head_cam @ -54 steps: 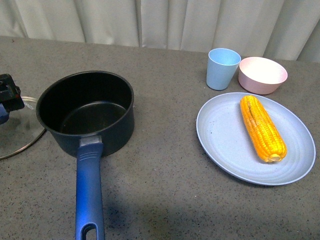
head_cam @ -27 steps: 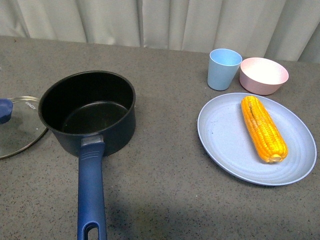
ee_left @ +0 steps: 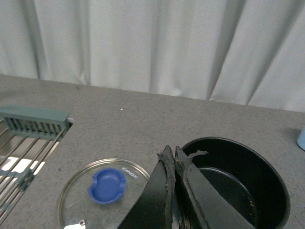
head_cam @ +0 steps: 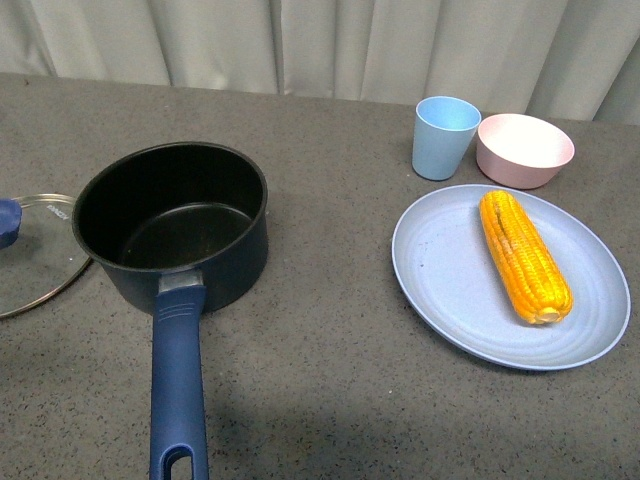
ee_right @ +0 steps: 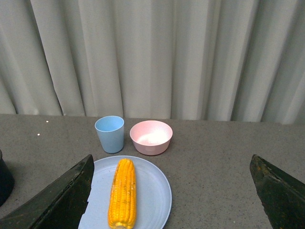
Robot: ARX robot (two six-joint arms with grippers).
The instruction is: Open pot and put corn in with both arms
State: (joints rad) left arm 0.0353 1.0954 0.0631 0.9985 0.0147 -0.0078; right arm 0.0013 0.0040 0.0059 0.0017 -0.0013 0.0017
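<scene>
Left wrist view: left fingers (ee_left: 159, 202) pressed together above lid (ee_left: 107, 185) and pot (ee_left: 240, 183).

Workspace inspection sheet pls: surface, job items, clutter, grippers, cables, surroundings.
Surface: grey speckled tabletop, no spills seen.
Job's things: pot open and empty, handle pointing toward the robot. The lid lies flat on the table to the pot's left, knob up. The corn lies on the blue plate, not yet in the pot.
Clutter: blue cup and pink bowl behind the plate, side by side; bowl empty.
Grippers: left gripper shut, holding nothing, above the lid and pot. Right gripper wide open, empty, facing the plate.
Cables: nothing seen.
Surroundings: pale curtain behind the table; wire rack near the lid.
</scene>
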